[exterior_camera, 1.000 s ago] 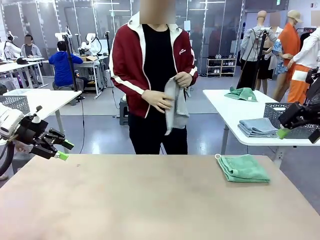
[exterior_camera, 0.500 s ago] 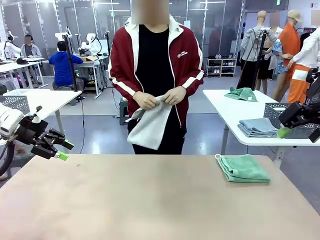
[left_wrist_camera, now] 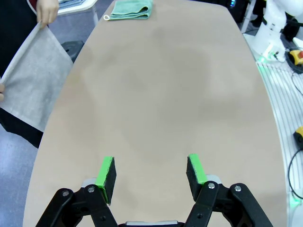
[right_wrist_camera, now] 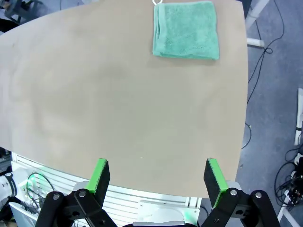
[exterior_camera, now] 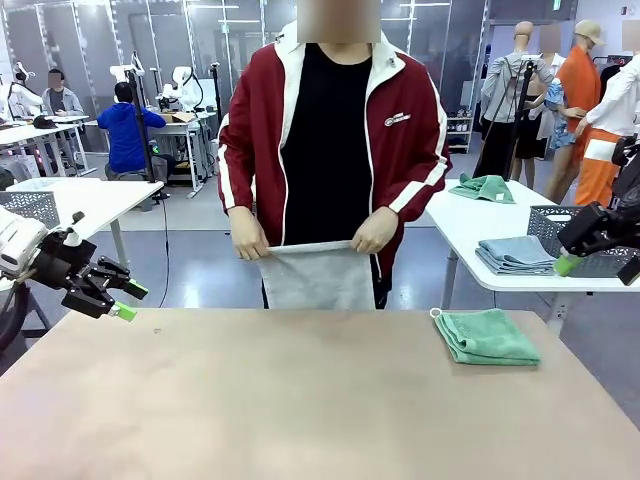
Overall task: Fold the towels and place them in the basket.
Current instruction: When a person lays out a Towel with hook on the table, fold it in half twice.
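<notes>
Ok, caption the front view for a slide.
Person holds a cream towel spread out; folded green towel on the table; left hand and right hand open.

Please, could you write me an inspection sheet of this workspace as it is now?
Surface: beige table top, one towel on it.
Job's things: folded mint green terry towel at far right corner; cream-white towel held spread by the person's hands beyond the far edge.
Clutter: nothing seen.
Hands: robot's left hand and right hand open, empty.
Cables: loose cables on floor.
Surroundings: white side table with dark grey lattice basket, folded grey cloths.
</notes>
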